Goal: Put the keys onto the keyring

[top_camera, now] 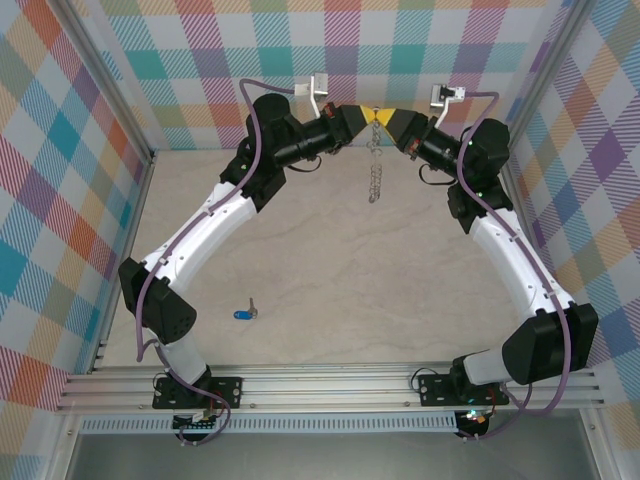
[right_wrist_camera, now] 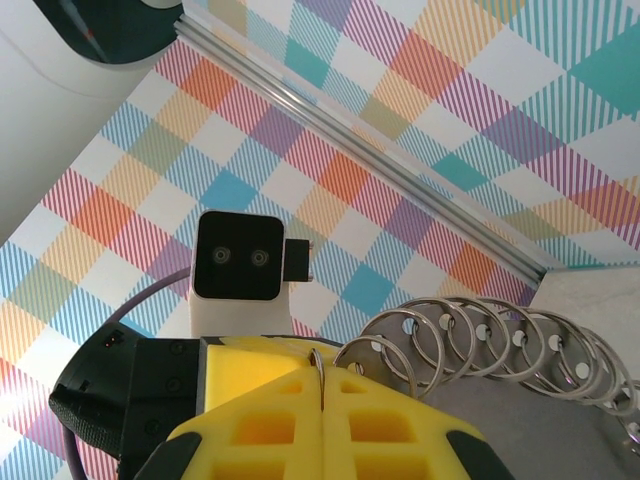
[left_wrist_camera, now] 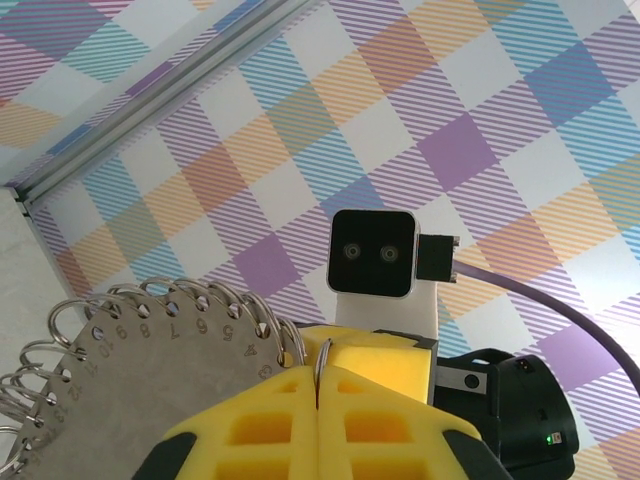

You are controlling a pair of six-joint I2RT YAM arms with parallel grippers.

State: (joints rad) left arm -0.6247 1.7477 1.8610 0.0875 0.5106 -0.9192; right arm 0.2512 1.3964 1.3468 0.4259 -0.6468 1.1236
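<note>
The left gripper (left_wrist_camera: 318, 398) and right gripper (right_wrist_camera: 322, 398) meet tip to tip, each with its jaws pressed together on a thin wire of the keyring (top_camera: 375, 168). The keyring dangles below both tips (its loops fan out just beside the yellow fingers (right_wrist_camera: 260, 420) in the wrist views). The key (top_camera: 245, 313) lies on the table (top_camera: 330, 280), well apart from both grippers, back toward the left arm's base.

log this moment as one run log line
left gripper: shut on keyring | right gripper: shut on keyring | keyring: hanging between both | key: on table, untouched
</note>
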